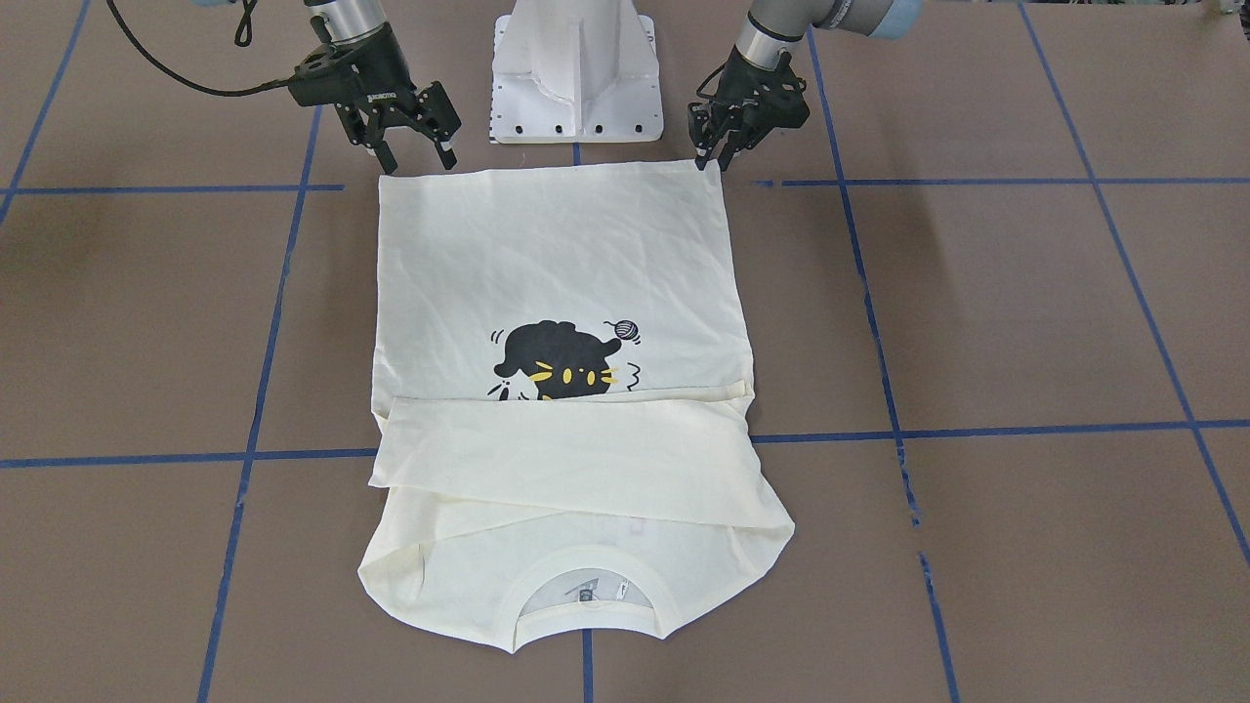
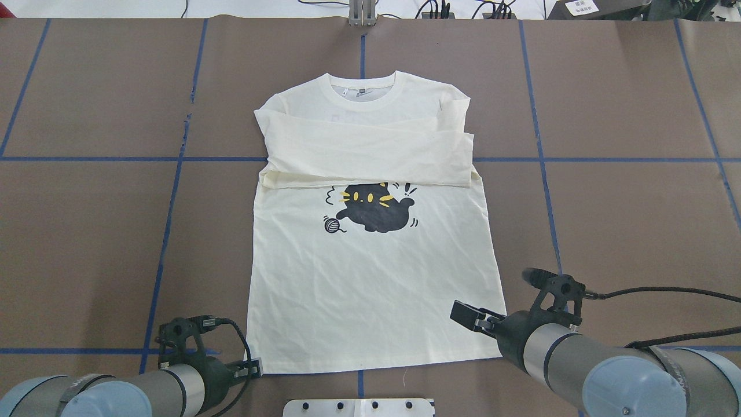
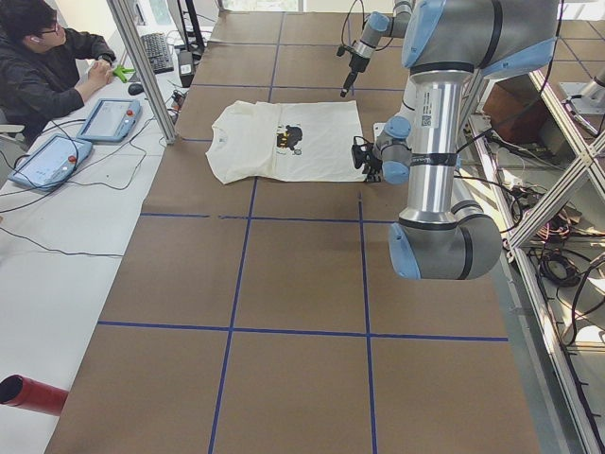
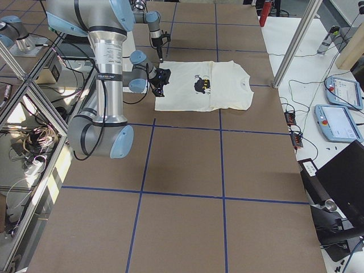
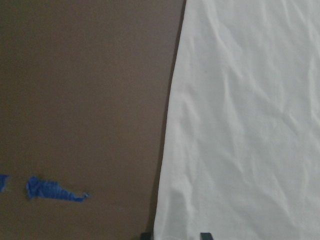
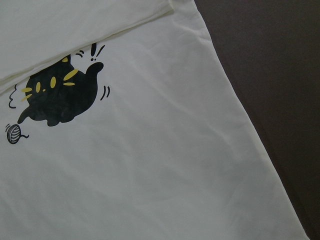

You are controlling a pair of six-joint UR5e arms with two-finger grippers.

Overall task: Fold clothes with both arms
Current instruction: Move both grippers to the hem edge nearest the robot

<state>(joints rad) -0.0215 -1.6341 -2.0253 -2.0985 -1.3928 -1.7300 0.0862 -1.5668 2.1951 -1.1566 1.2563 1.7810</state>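
The cream-white T-shirt lies flat and front up on the brown table, with both sleeves folded across the chest. The black cat print shows below the sleeves, and the lettering is hidden. Its collar points away from me and its hem lies near my base. My left gripper is low at the hem's left corner. In the left wrist view two fingertips stand apart astride the shirt's edge. My right gripper is open and hovers just above the hem's right corner.
The white pedestal base stands just behind the hem. Blue tape lines grid the brown table cover. In the exterior left view an operator sits at a side desk with tablets.
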